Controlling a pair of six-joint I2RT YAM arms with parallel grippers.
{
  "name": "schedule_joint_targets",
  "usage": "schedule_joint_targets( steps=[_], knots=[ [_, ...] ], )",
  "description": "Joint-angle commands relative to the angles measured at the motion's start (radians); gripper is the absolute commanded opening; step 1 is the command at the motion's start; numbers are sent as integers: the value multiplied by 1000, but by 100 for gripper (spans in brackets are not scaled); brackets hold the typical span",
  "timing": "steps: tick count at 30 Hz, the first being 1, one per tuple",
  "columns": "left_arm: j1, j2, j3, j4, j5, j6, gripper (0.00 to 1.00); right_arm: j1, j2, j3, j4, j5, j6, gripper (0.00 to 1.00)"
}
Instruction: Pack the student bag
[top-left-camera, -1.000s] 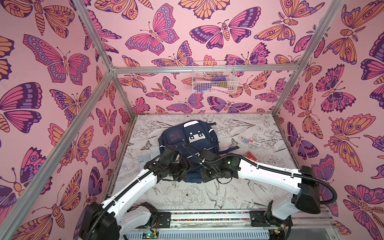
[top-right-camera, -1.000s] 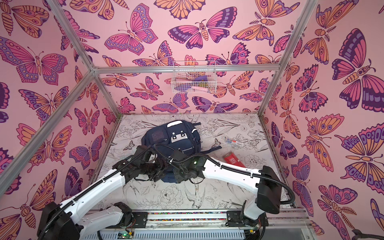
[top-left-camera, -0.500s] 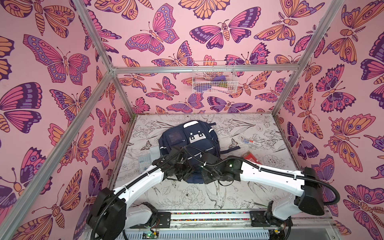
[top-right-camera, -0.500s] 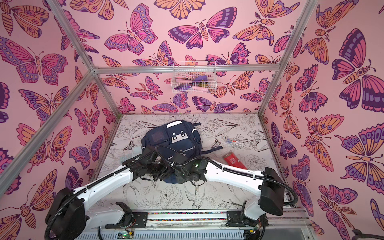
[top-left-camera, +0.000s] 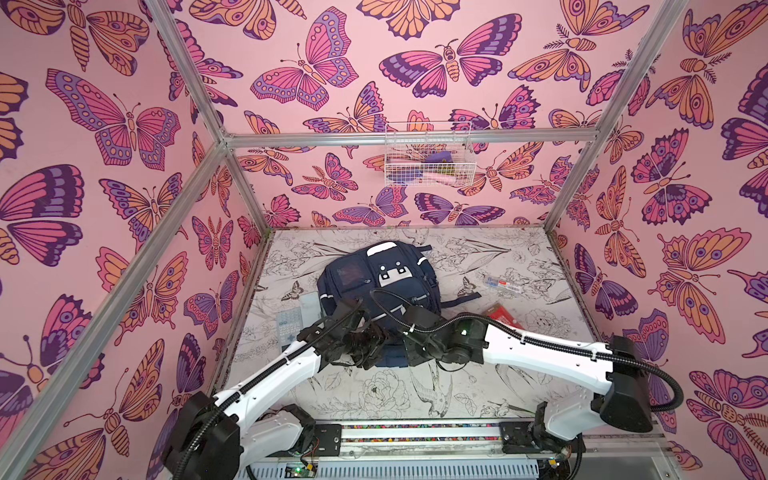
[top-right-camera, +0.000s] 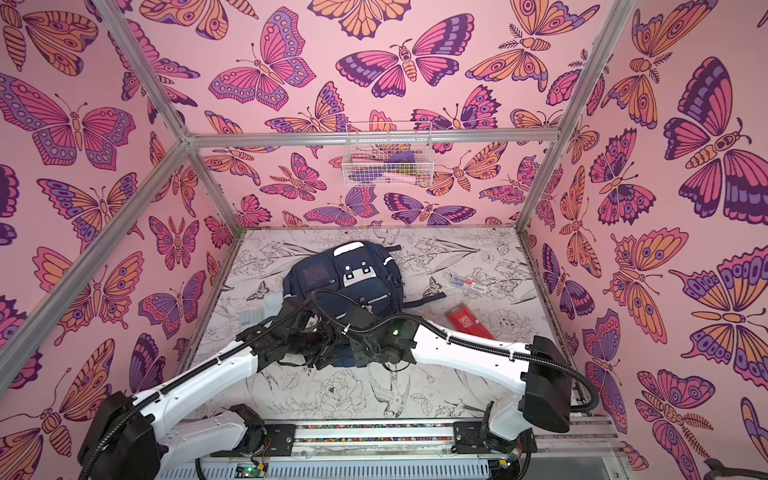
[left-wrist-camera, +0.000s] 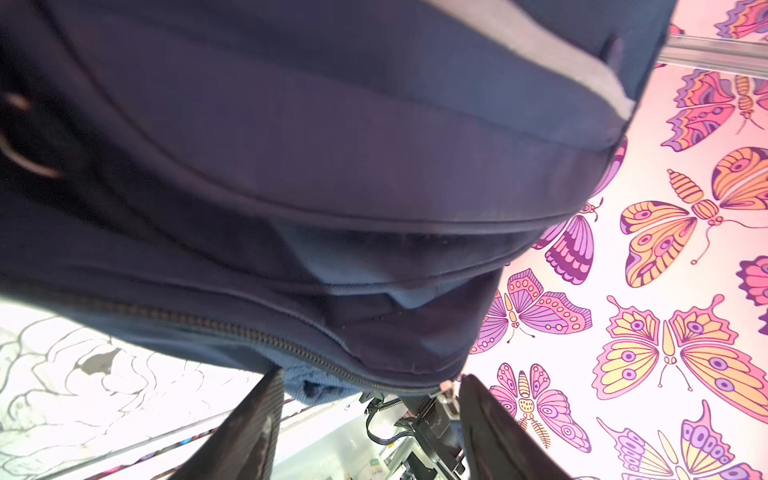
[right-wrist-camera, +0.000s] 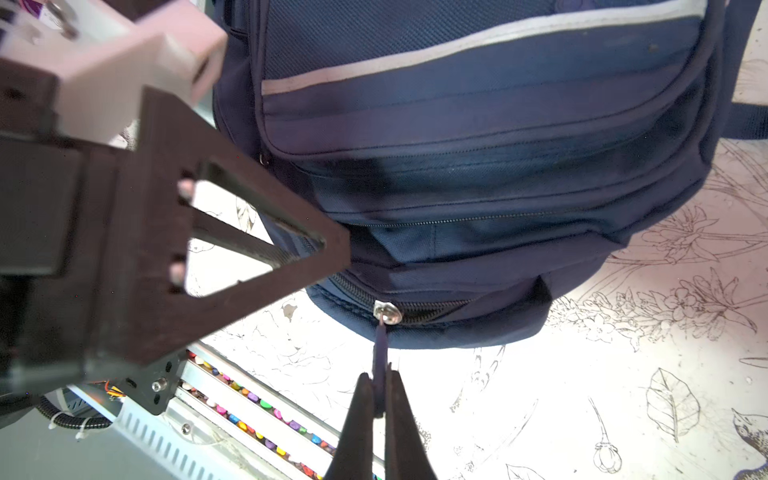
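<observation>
The student bag (top-left-camera: 376, 282) lies front-up on the counter (top-left-camera: 415, 395), a little toward 12 o'clock from the middle in both top views, with its white patch facing up and a dark strap trailing out at 3 o'clock. Both arms reach in from 6 o'clock and meet at the bag's near edge. In the right wrist view the right pincer (right-wrist-camera: 379, 376) is pressed together on the dark zip pull (right-wrist-camera: 379, 349), which hangs from the silver slider (right-wrist-camera: 386, 312) on the zip along that near edge. The left pincer (left-wrist-camera: 372, 378) is spread, with one finger on each side of the bag's zipped seam in the left wrist view. Whether either finger touches the fabric cannot be told. One of its triangular black fingers (right-wrist-camera: 137, 316) shows in the right wrist view just beside the bag's corner. On the counter a grey calculator (top-left-camera: 289, 326) lies at 8 o'clock from the bag. A red packet (top-left-camera: 505, 316) sits at 4 o'clock and a clear pen case (top-left-camera: 503, 284) at 3 o'clock, both apart from the bag. A white wire basket (top-left-camera: 428, 160) hangs on the back wall at 12 o'clock.
</observation>
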Motion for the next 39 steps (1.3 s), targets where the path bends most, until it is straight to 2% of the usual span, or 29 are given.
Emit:
schedule_joint_targets(
  steps=[1, 4, 8, 9, 11, 14, 18, 25, 29, 34, 39],
  knots=[
    [-19, 44, 4, -61, -14, -103, 67, 18, -42, 16, 103, -11, 9, 0],
    [-24, 79, 29, -35, -37, -102, 57, 31, -54, 9, 131, -28, -1, 0],
    [-21, 123, 78, -3, -49, -83, 29, 38, -59, 11, 106, -10, -4, 0],
    [-20, 123, 89, -3, -54, -73, 22, 38, -62, 11, 94, 2, -4, 0],
    [-24, 122, 103, -20, -77, -41, 16, 39, -72, 8, 66, 29, -4, 0],
    [-22, 111, 108, -67, -109, 11, 0, 38, -101, -13, 23, 112, 5, 0],
    [-21, 80, 102, -87, -112, 67, 0, 26, -140, -60, 9, 205, -1, 0],
    [-9, 26, 157, -161, -85, 192, 0, -77, -197, -183, 40, 327, -21, 0],
    [12, -2, 171, -196, -37, 266, 0, -167, -239, -270, 125, 325, -58, 0],
    [37, -64, 175, -317, -67, 381, 0, -283, -264, -317, 175, 339, -108, 0],
    [70, -97, 154, -334, -12, 433, 0, -410, -213, -345, 261, 289, -174, 0]
  ],
)
